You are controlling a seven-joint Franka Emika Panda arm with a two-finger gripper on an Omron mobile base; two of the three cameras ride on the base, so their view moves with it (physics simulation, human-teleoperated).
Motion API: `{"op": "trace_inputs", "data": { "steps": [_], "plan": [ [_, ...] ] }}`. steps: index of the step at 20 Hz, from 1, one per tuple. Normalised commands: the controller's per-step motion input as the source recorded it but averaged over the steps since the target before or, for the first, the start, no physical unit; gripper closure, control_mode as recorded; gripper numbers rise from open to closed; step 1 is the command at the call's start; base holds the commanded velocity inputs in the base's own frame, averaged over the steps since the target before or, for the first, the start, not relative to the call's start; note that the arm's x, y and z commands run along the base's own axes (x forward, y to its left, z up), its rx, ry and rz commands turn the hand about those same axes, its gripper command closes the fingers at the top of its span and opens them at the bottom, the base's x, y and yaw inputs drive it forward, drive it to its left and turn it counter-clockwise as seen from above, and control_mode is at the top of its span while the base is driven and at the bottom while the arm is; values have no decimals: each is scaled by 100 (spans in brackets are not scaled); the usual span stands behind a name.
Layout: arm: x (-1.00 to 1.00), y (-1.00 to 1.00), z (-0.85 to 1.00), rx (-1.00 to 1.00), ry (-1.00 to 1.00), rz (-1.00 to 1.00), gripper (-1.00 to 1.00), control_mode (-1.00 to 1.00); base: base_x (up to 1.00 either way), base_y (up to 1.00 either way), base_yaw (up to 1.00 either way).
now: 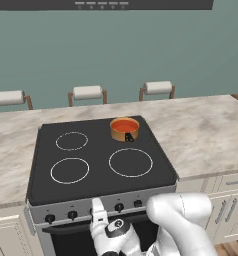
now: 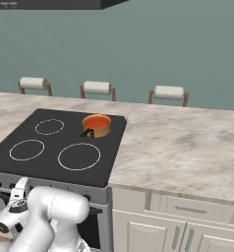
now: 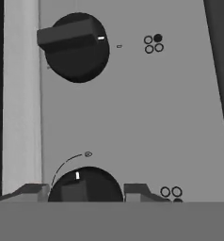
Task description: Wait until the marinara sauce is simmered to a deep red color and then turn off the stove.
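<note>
Gripper (image 3: 85, 193) straddling stove knob (image 3: 85, 184); pot (image 1: 124, 129) holds marinara sauce (image 1: 124, 125).

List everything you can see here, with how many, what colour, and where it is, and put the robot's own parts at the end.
stove: one, black glass top with four white rings, set in the counter.
pot: one, copper-orange, on the far right ring.
sauce: one, orange-red, inside the pot.
knobs: a row, black, on the stove's steel front; two close up in the hand view.
counter: one, marble-patterned, on both sides of the stove.
stools: three, white seats on brown frames, behind the counter.
cabinets: cream, under the counter.
hood: one, dark, above.
arm: one, white.
gripper: one, dark fingertips either side of the lower knob.
</note>
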Motion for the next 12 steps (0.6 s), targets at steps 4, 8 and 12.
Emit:
{"op": "trace_inputs", "data": {
  "steps": [4, 8, 12],
  "plan": [
    [-45, -52, -44, 82, -22, -45, 100, -100, 0, 0, 0],
    [-35, -36, -51, 84, -27, -50, 100, -100, 0, 0, 0],
    [-28, -16, -47, 85, -28, -56, 100, -100, 0, 0, 0]
  ]
}}
